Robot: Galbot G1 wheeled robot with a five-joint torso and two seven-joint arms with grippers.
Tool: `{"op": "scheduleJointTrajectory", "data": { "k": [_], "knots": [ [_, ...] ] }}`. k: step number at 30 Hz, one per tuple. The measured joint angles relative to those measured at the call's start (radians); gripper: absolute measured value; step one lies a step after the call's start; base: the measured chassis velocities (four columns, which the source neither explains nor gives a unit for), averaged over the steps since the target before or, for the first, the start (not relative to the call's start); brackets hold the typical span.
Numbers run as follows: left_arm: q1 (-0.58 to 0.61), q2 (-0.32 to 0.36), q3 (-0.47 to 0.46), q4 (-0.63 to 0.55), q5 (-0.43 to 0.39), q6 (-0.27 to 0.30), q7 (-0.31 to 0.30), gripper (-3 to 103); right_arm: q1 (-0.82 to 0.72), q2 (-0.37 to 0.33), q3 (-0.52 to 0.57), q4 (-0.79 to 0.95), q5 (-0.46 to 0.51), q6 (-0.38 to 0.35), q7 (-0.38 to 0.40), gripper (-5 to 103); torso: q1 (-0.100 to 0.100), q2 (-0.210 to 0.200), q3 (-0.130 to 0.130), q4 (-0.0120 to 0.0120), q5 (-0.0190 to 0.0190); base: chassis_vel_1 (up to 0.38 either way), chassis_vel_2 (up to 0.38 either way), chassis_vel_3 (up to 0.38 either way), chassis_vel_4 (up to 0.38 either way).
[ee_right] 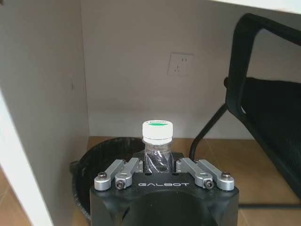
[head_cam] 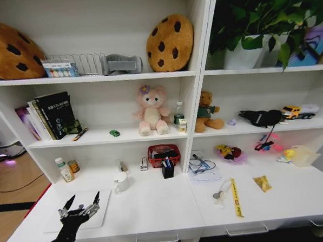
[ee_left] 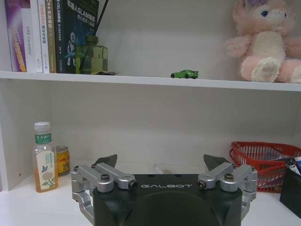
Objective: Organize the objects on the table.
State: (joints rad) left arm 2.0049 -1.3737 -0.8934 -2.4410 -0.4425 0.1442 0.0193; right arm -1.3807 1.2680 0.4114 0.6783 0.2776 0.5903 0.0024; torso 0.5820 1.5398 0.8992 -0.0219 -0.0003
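Left gripper hovers with fingers spread over the laptop, which lies flat at the near left of the white table. Beyond it a shelf wall rises; the green car sits on the shelf above, beside a pink bear. Right gripper hangs below the table, above a black bin on wood floor, clamped on a clear bottle.
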Motion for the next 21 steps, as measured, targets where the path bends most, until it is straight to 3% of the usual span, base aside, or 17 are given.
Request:
{"op": "scheduleJointTrajectory", "data": {
  "k": [6, 19, 21],
  "knots": [
    [0.000, 0.000, 0.000, 0.000, 0.000, 0.000, 0.000, 100, 0.140, 0.028, -0.010, -0.153, -0.013, 0.005, -0.005, 25, 0.000, 0.000, 0.000, 0.0005, 0.0001, 0.000, 0.000, 0.000, 0.000],
    [0.000, 0.000, 0.000, 0.000, 0.000, 0.000, 0.000, 100, 0.204, 0.046, -0.015, -0.167, -0.029, -0.024, 0.001, 27, 0.000, 0.000, 0.000, 0.0000, 0.0002, 0.000, 0.000, 0.000, 0.000],
    [0.000, 0.000, 0.000, 0.000, 0.000, 0.000, 0.000, 100, 0.202, 0.044, -0.015, -0.163, -0.030, -0.028, 0.003, 43, 0.000, 0.000, 0.000, 0.0002, 0.0002, 0.000, 0.000, 0.000, 0.000]
  ]
}}
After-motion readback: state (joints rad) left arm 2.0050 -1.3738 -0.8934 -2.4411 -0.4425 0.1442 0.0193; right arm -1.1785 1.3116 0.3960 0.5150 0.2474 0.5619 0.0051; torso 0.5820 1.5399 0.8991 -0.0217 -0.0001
